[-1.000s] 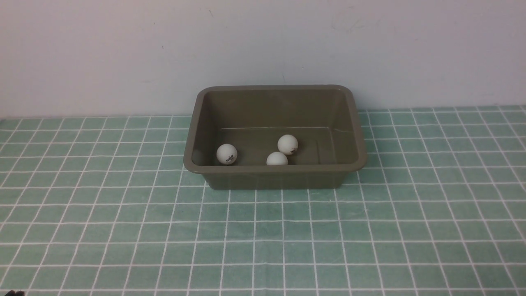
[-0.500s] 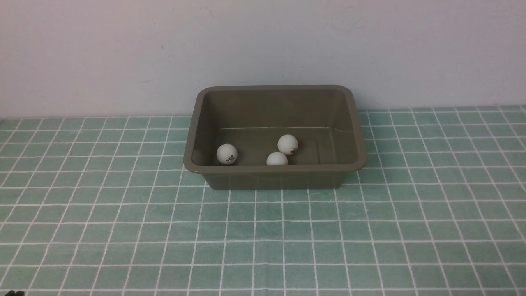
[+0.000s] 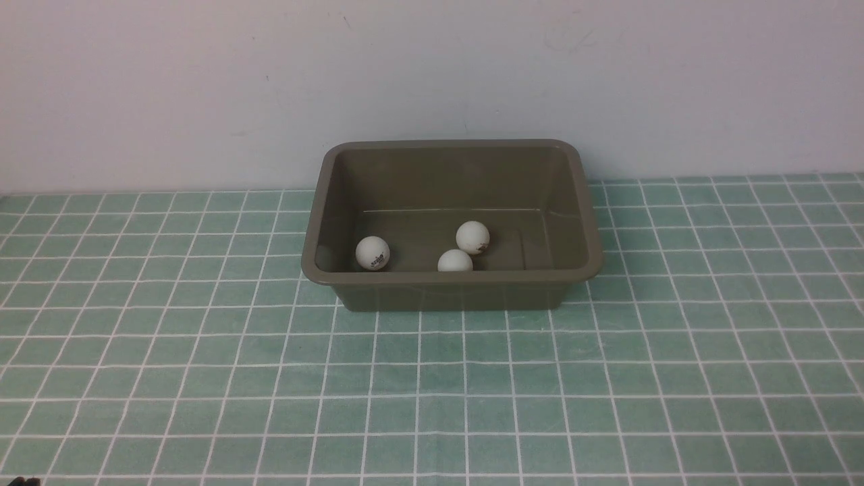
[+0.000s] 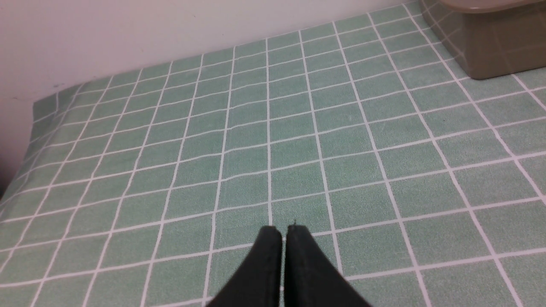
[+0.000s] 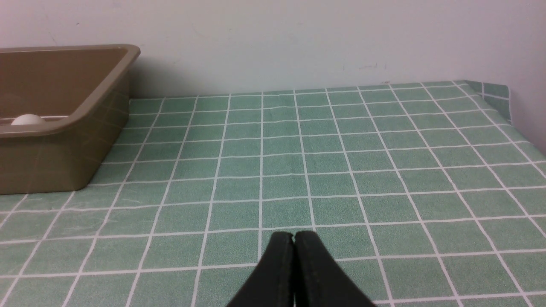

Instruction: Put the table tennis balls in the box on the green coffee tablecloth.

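Nothing has moved: three table tennis balls (image 3: 455,260) sit in the box (image 3: 451,287) on the green coffee tablecloth (image 3: 432,391); left gripper (image 4: 284,232) and right gripper (image 5: 294,238) jaws are pressed together, empty.

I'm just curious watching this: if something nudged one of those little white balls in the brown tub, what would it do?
It would probably roll at a touch: the ball is round and smooth, resting loose on the flat floor of the box. It likely wouldn't escape, since sloping walls surround it. It looks small and light, so it might knock its neighbours along too.
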